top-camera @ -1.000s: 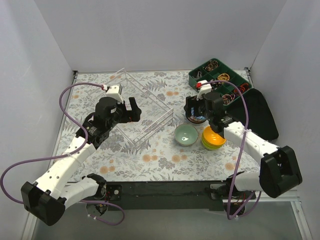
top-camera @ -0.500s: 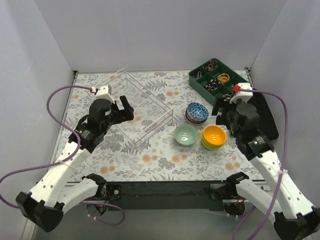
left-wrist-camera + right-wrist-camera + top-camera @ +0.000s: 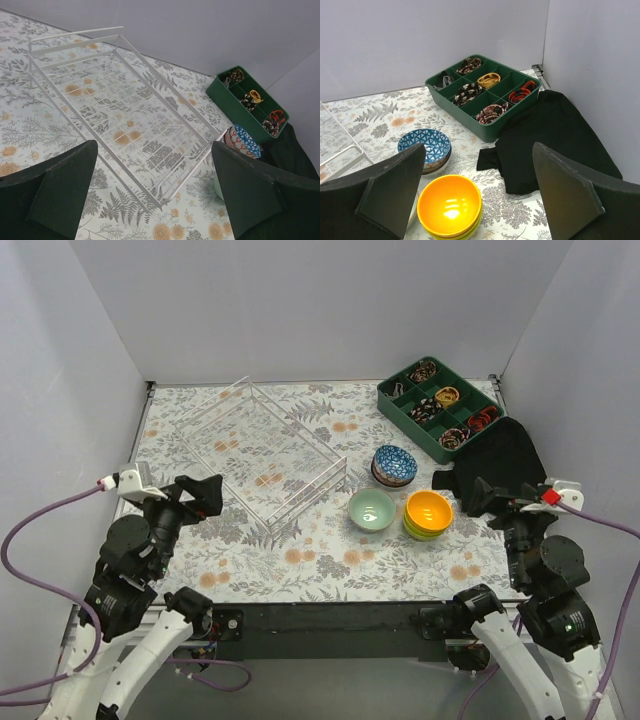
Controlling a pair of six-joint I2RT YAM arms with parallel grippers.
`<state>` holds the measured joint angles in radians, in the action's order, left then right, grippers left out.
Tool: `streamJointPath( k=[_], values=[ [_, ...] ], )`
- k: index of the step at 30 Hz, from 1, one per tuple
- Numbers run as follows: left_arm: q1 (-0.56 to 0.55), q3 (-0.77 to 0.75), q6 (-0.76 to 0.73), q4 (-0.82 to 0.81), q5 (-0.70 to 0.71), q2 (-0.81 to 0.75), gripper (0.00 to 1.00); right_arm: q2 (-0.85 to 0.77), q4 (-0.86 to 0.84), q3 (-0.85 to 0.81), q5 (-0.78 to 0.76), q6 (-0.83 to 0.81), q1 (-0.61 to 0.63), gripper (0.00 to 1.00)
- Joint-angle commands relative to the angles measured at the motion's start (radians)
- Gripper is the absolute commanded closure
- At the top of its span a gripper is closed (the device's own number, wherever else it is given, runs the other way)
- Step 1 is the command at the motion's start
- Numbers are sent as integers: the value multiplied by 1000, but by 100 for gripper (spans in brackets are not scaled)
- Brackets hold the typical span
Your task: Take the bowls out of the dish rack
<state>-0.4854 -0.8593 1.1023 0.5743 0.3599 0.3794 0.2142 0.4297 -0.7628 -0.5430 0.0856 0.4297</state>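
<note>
The clear dish rack (image 3: pixel 262 450) lies at the back left with nothing in it; the left wrist view shows its bare grid floor (image 3: pixel 115 100). Three groups of bowls stand on the mat to its right: a blue-patterned stack (image 3: pixel 394 465), a pale mint bowl (image 3: pixel 371 509), and an orange bowl on yellow-green ones (image 3: pixel 428 513). My left gripper (image 3: pixel 205 498) hangs open near the rack's near-left side, holding nothing (image 3: pixel 154 147). On the right, my right gripper (image 3: pixel 470 495) is open and empty, drawn back from the orange bowl (image 3: pixel 449 205) and the blue bowl (image 3: pixel 424 147).
A dark green compartmented tray (image 3: pixel 437 405) of small trinkets sits at the back right corner. A black cloth (image 3: pixel 505 465) lies just in front of it, beside the bowls. Grey walls close in the left, back and right sides.
Both arms have pulled back toward the near edge and risen away from the rack and bowls. The right gripper's jaws have spread wider; the bowls stay where they were.
</note>
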Motion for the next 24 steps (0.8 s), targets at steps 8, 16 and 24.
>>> streamJointPath(
  k=[8,16,24],
  values=[
    [7,36,111,122,129,-148,2,-110,96,31,-84,148,-2,4],
    [7,36,122,168,206,-249,2,-168,136,86,-113,215,-2,4],
    [7,48,91,144,206,-231,2,-162,181,83,-132,233,-2,4]
  ],
)
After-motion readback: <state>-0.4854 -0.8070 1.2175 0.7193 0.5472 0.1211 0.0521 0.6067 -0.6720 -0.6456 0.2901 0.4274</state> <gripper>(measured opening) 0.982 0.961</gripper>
